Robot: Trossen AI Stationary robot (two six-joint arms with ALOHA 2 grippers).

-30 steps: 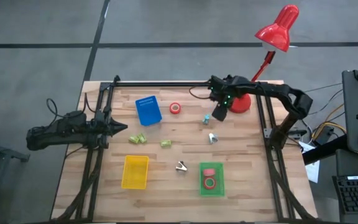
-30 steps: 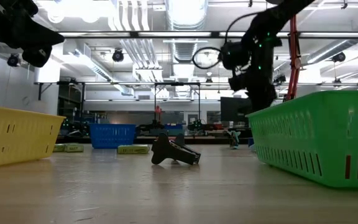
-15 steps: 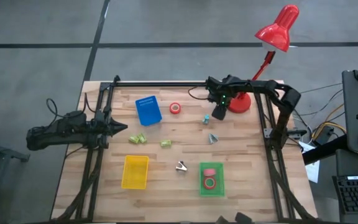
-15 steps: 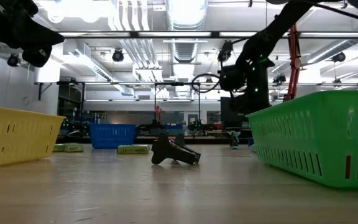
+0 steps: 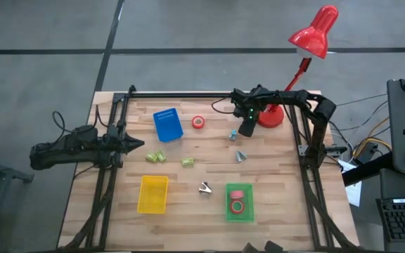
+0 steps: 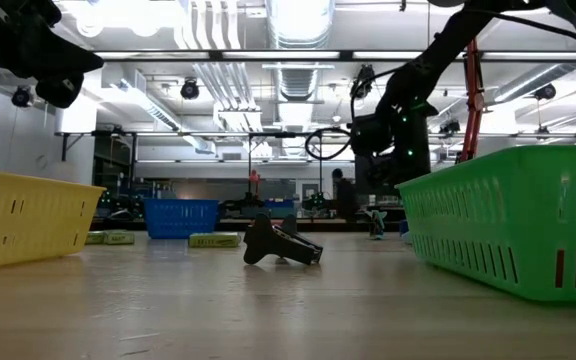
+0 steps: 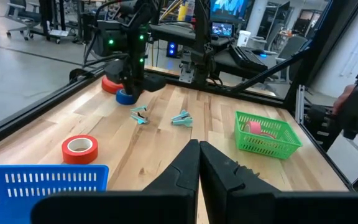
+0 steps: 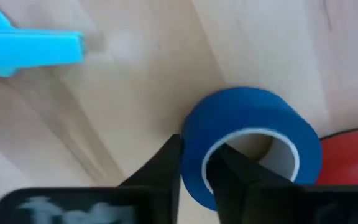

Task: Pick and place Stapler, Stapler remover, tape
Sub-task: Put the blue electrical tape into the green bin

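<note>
Right gripper pinching the wall of the blue tape roll on the table, just beside the lamp base at its nine o'clock, left gripper closed, idle at the table's left edge

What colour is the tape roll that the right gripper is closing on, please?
Blue tape roll; clearest in the right wrist view.

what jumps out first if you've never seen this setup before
The right tool is down at the table's far side beside the red lamp base, its fingers pinching the wall of a blue tape roll. Nearer the front, a green tray holds red tape rolls, with a yellow tray to its left.
</note>
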